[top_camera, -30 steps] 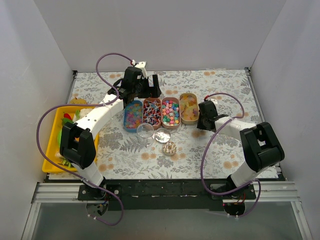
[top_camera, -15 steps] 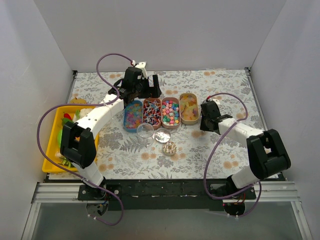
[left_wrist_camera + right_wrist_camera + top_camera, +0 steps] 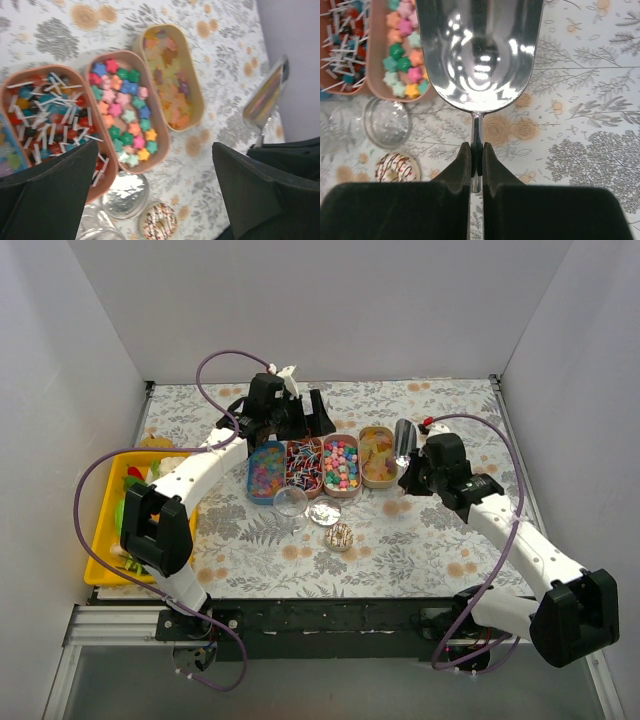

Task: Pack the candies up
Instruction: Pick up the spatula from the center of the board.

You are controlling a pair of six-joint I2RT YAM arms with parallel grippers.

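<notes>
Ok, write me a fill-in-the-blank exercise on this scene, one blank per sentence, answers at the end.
1. The metal scoop is held by its handle in the ____ arm's gripper.
2. The scoop's bowl is ____ of candies.
3. The oval trays standing side by side in a row number ____.
4. The left gripper has its jaws ____.
Missing words: right; empty; four; open.

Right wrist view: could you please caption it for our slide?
Right gripper pinches an empty metal scoop by its handle near the star-candy tray.
</notes>
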